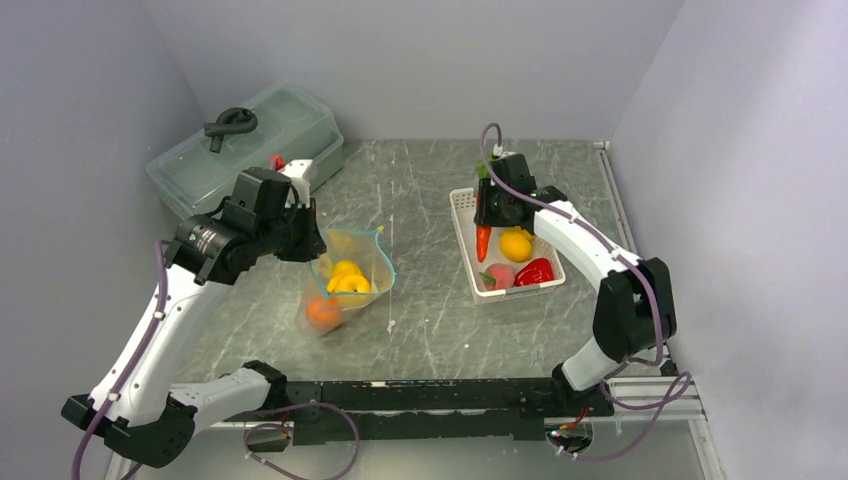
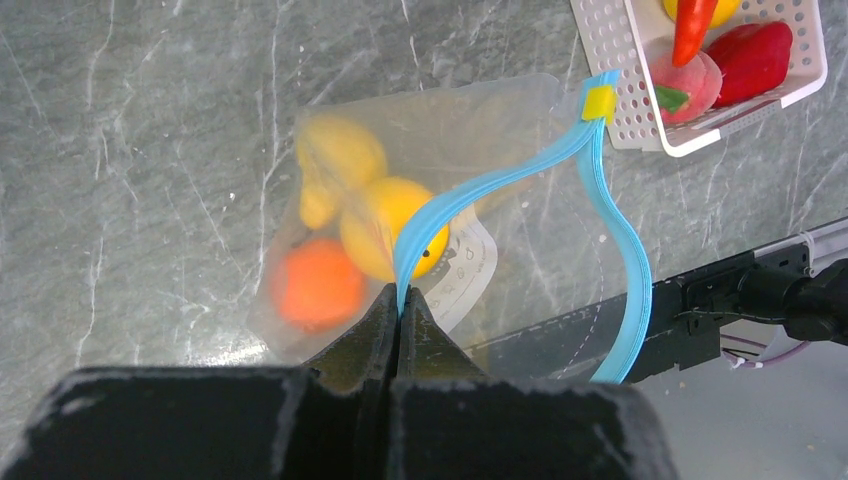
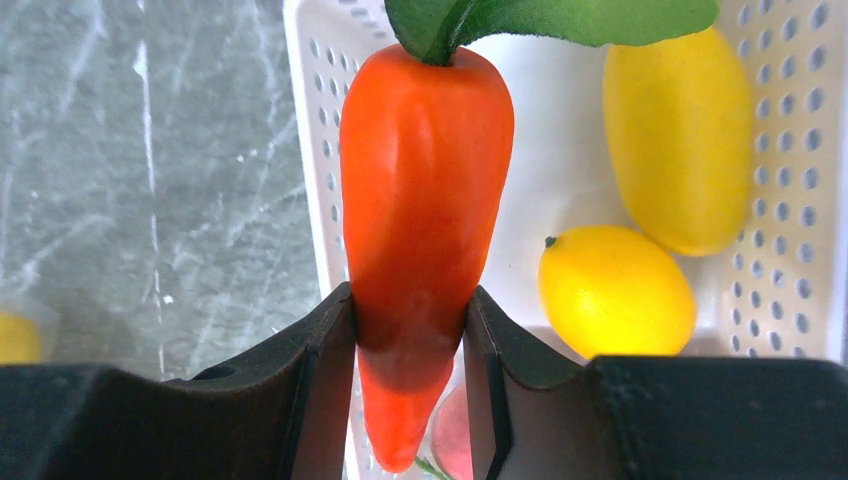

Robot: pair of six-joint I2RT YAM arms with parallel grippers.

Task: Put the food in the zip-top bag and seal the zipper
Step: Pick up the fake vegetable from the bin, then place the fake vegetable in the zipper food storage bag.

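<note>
The clear zip-top bag [image 1: 350, 275] hangs over the table's middle with an orange [image 1: 323, 313] and two yellow fruits [image 1: 350, 283] inside. My left gripper [image 1: 308, 240] is shut on its teal-blue zipper strip [image 2: 480, 195], and the mouth gapes open. My right gripper [image 1: 487, 215] is shut on the carrot [image 3: 425, 210] and holds it above the white basket [image 1: 463, 203]. The basket holds a lemon [image 3: 615, 290], a yellow mango [image 3: 680, 135], a pink peach [image 1: 498, 276] and a red pepper [image 1: 535, 271].
A large translucent lidded box [image 1: 245, 145] stands at the back left, a black looped object [image 1: 232, 125] on its lid. Grey walls close in the left, back and right. A black rail [image 1: 440, 395] runs along the near edge.
</note>
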